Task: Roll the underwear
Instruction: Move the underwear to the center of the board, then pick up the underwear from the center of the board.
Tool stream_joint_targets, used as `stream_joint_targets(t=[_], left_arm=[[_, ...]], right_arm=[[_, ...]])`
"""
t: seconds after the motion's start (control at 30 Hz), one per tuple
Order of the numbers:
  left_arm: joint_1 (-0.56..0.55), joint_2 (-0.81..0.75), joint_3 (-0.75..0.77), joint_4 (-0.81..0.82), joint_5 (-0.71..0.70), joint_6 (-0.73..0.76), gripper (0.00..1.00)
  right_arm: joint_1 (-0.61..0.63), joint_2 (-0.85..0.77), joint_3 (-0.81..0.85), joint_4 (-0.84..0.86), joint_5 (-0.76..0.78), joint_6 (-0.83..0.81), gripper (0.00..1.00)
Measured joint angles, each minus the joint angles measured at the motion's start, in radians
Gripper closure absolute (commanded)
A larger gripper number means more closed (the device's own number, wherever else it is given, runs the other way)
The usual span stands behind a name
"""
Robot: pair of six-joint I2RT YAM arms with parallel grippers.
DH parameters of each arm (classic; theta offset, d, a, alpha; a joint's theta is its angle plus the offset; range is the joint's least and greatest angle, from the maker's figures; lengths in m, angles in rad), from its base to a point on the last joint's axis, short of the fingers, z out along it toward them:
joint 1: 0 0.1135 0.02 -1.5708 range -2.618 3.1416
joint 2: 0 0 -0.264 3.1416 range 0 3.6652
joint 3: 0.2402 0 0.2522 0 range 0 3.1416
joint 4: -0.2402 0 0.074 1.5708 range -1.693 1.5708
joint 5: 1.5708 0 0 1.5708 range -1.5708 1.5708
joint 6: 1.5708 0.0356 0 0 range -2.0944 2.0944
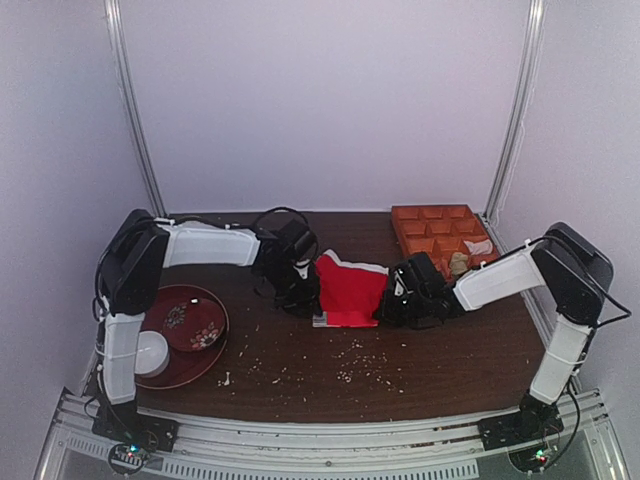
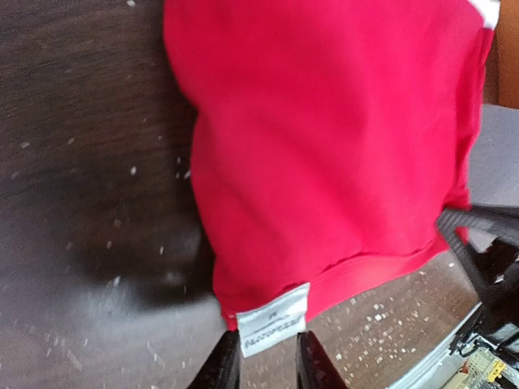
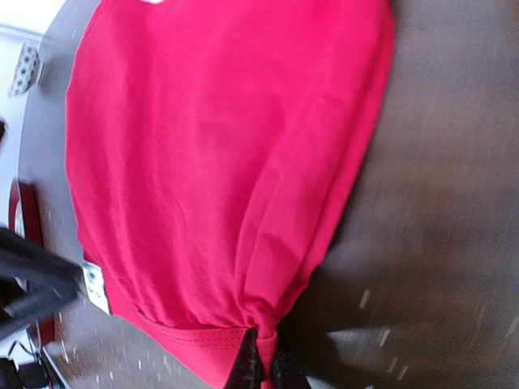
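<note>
We noted the underwear was bunched mid-table. The right gripper, at its 3 o'clock edge, had clamped tight on the red hem. The left gripper, at 9 o'clock, stood slightly parted around the white label; we couldn't tell if it held.

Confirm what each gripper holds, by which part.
The right gripper is shut on the underwear, pinching a bunched hem corner. The left gripper straddles the white label at the other hem corner; whether it grips cannot be told.
</note>
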Motion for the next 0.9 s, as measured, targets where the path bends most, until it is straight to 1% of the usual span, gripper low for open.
stream_joint_targets(t=[0.2,0.37,0.4,0.43,0.5,0.6,0.77,0.9], left_arm=[[0.000,-0.082,0.010,-0.068,-0.018,0.009,0.73],[0.000,-0.090,0.048,-0.091,-0.018,0.012,0.72],[0.000,-0.090,0.053,-0.097,-0.018,0.013,0.71],[0.000,-0.090,0.059,-0.106,-0.018,0.013,0.71],[0.000,-0.089,0.068,-0.114,-0.017,0.013,0.71],[0.000,-0.089,0.076,-0.124,-0.016,0.014,0.71],[-0.008,-0.089,0.111,-0.176,-0.038,0.026,0.71],[-0.028,-0.089,0.134,-0.207,-0.064,0.029,0.71]], right_arm=[[0.095,-0.081,-0.108,0.025,0.038,0.056,1.00],[0.174,-0.134,-0.180,0.055,0.089,0.109,1.00],[0.187,-0.139,-0.188,0.061,0.100,0.121,0.95],[0.196,-0.142,-0.195,0.067,0.108,0.128,0.82],[0.209,-0.148,-0.204,0.081,0.126,0.146,0.67],[0.216,-0.174,-0.208,0.075,0.152,0.155,0.61],[0.192,-0.226,-0.204,-0.008,0.188,0.134,0.60],[0.122,-0.259,-0.172,-0.054,0.188,0.106,0.59]])
